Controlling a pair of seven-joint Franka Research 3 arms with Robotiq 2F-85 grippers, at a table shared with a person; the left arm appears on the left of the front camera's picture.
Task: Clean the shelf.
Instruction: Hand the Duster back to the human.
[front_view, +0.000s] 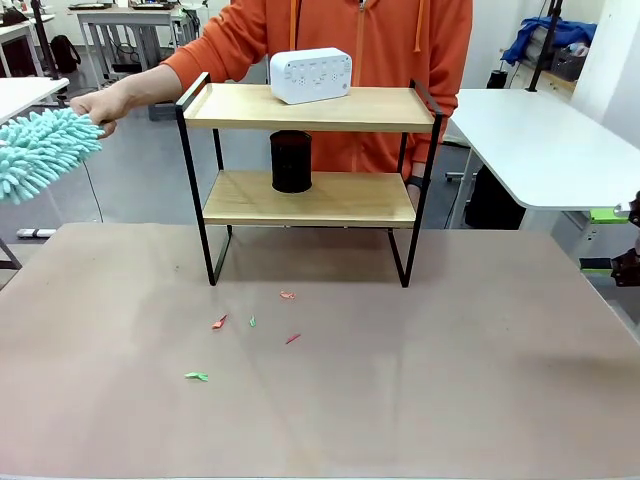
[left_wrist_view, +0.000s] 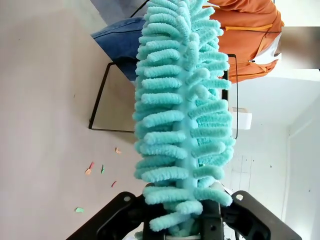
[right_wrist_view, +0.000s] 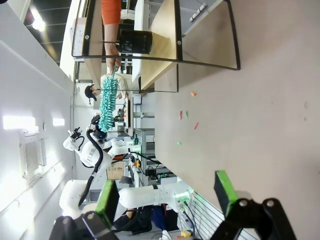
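Note:
The shelf (front_view: 240, 108) stands mid-table, two wooden boards in a black frame, also seen in the left wrist view (left_wrist_view: 96, 102) and the right wrist view (right_wrist_view: 165, 40). A white box (front_view: 311, 75) rests on its top board and a black cup (front_view: 291, 161) on the lower one. A teal fluffy duster (front_view: 40, 150) hangs at the far left. My left gripper (left_wrist_view: 182, 227) is shut on the duster (left_wrist_view: 185, 115), while a person's hand (front_view: 100, 105) grips its other end. At the right table edge my right gripper (front_view: 605, 240) stands open and holds nothing, its pads wide apart (right_wrist_view: 167, 195).
Several small coloured scraps (front_view: 219, 322) lie on the brown table top (front_view: 450, 380) in front of the shelf. The person in an orange top (front_view: 350, 30) stands behind the shelf. A white side table (front_view: 540, 140) stands at the right.

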